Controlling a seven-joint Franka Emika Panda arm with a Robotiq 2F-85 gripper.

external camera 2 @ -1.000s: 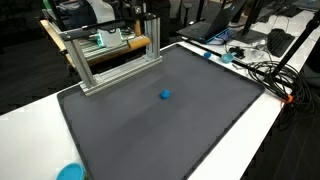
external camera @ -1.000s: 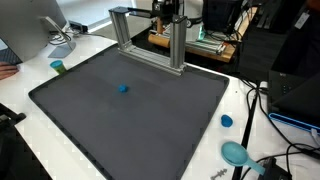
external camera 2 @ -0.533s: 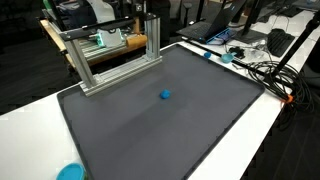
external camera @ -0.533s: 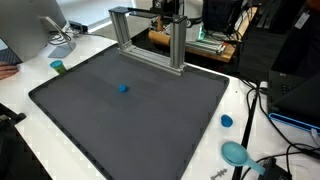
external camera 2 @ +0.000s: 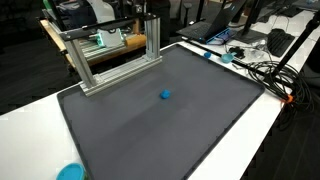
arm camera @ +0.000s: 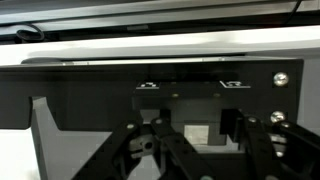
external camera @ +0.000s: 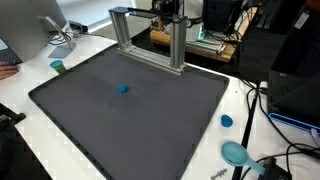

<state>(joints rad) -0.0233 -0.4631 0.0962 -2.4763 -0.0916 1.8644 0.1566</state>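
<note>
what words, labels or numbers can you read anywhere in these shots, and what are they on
No text can be read in any view.
Two pale marks on the black bar, wrist view: too blurred to read.
Pale patch below them: too blurred to read.
Dark mat, blue ball, metal frame: no print visible.

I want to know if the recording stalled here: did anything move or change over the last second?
Nothing visibly changed. In both exterior views the small blue ball lies at the same spot on the dark mat, and the metal frame stands where it did at the mat's far edge.
</note>
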